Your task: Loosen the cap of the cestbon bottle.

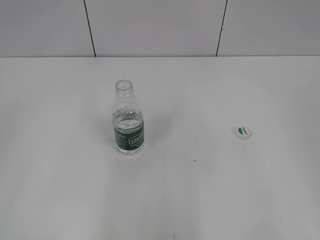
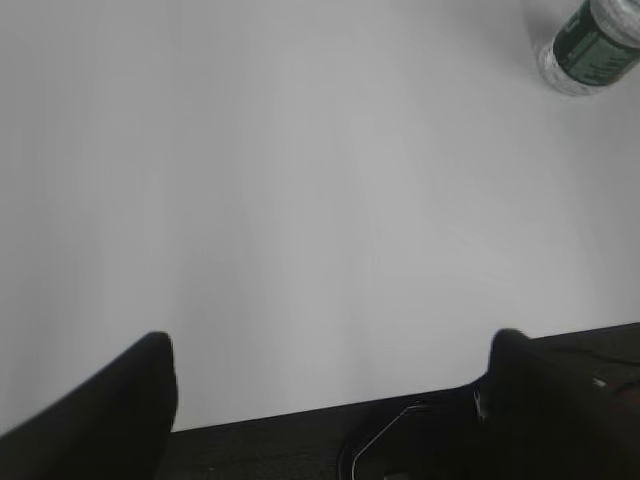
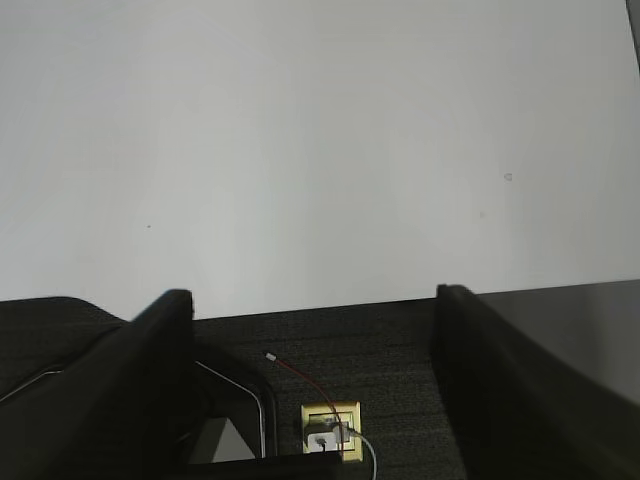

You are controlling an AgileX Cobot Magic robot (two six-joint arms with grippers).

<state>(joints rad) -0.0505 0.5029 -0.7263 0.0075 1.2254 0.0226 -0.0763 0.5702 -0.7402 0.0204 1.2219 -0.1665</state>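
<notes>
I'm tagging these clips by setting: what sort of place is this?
Probably a lab or test bench, not a home: a bare white table against plain panelled walls, holding only the cestbon bottle and its removed cap, with open grippers waiting at the table's edge.

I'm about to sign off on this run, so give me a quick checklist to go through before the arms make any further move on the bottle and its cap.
1. Cap off the cestbon bottle: ok, the bottle neck is open and the cap lies on the table to the bottle's right.
2. Bottle upright: ok.
3. Left gripper empty: ok, fingers spread wide, nothing between them.
4. Right gripper empty: ok, fingers apart, holding nothing.
5. Arms away from the bottle: ok, neither shows in the exterior view.
6. Spilled water on the table: cannot tell.
</notes>
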